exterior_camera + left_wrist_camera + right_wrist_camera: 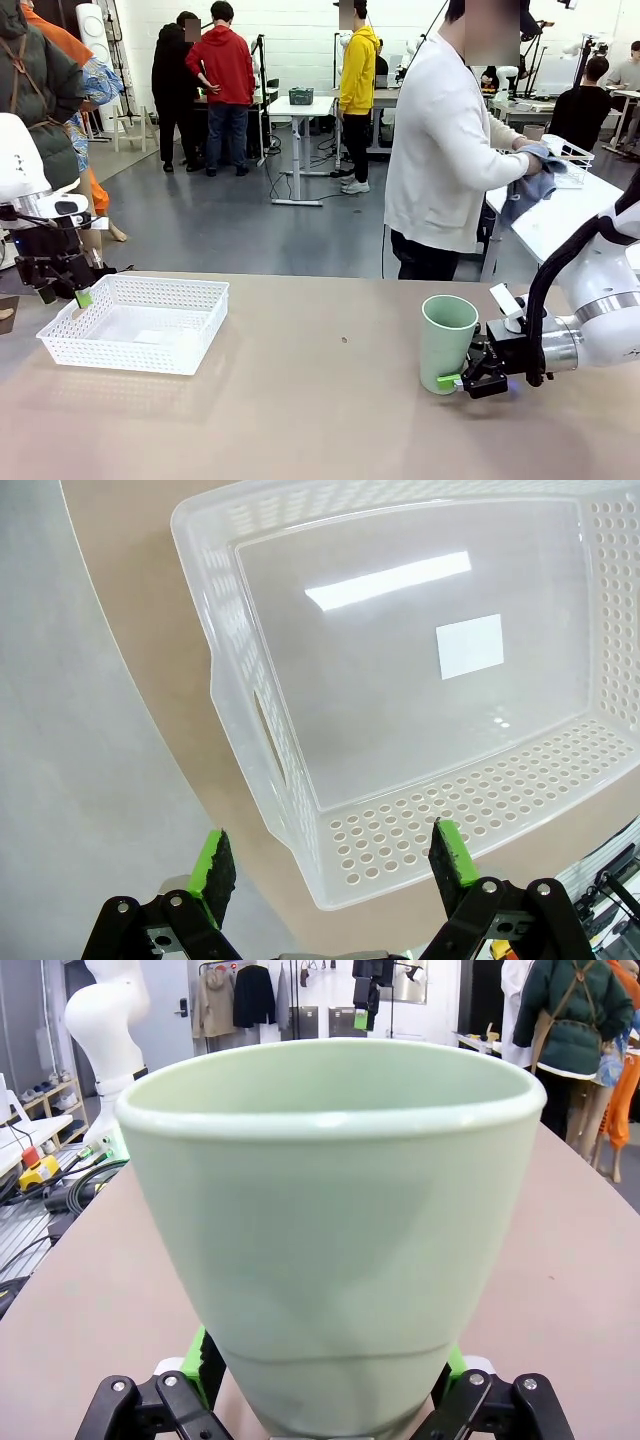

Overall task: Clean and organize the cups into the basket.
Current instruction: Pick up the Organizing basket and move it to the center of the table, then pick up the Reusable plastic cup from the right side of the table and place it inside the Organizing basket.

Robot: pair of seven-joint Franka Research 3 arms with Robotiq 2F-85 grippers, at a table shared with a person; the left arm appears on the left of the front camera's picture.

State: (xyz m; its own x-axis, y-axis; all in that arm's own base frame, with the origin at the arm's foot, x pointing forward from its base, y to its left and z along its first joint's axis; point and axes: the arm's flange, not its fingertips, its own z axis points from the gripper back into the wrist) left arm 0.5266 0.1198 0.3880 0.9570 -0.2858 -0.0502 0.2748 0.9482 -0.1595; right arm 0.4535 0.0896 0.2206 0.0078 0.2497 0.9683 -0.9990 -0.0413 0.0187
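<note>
A pale mint green cup (pixel 447 340) stands upright on the brown table, right of the middle. My right gripper (pixel 455 378) comes in low from the right, open, with its fingers on either side of the cup's base. In the right wrist view the cup (pixel 330 1230) rises close between the two green pads of that gripper (pixel 328 1365). The white lattice basket (pixel 140 355) sits at the table's left with nothing in it. My left gripper (pixel 65 296) hovers open at its near left corner. Seen from the left wrist, that gripper (pixel 330 855) straddles the corner of the basket (pixel 420 820).
A person in a white top (pixel 440 150) stands beyond the table's far edge, turned to a side table, with a blue cloth (pixel 535 180) in hand beside a white wire basket (pixel 570 160). The bare table (pixel 300 420) stretches between basket and cup.
</note>
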